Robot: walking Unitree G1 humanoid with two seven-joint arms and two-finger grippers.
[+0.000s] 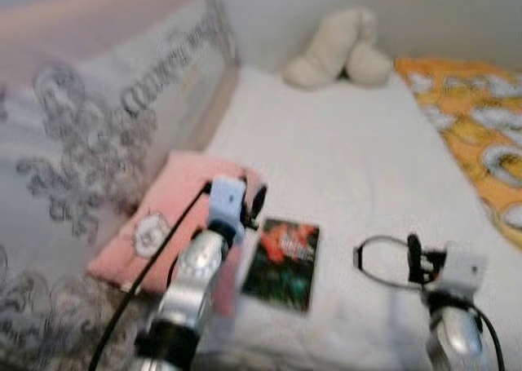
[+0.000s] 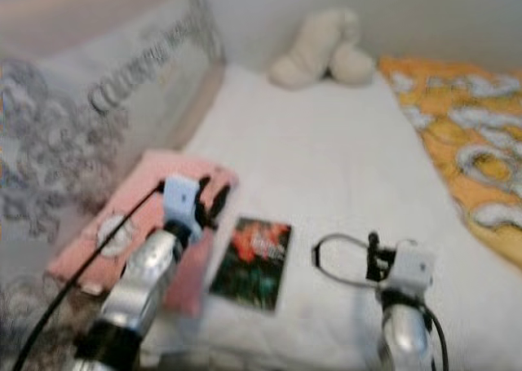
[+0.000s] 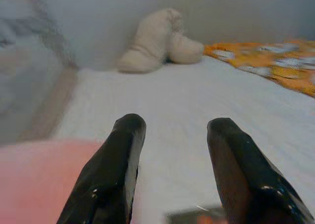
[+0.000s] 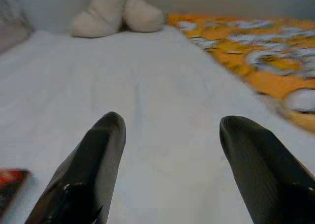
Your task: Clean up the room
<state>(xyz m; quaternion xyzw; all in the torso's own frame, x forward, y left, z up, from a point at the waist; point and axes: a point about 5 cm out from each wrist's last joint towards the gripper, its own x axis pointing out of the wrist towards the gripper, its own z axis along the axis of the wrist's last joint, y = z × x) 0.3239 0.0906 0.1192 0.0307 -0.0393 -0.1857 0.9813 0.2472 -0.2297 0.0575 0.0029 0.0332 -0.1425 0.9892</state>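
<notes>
A dark book with a red and green cover lies flat on the white bed sheet. Beside it on the left rests a pink pillow. My left gripper hovers over the pillow's right edge, just left of the book, open and empty; in its wrist view the left gripper has the pink pillow below one finger. My right gripper hangs to the right of the book above bare sheet, and its wrist view has the right gripper open with nothing between the fingers.
A beige plush toy lies at the far end of the bed against the wall. An orange patterned blanket covers the right side. Grey patterned fabric stands along the left edge. The pictures are blurred.
</notes>
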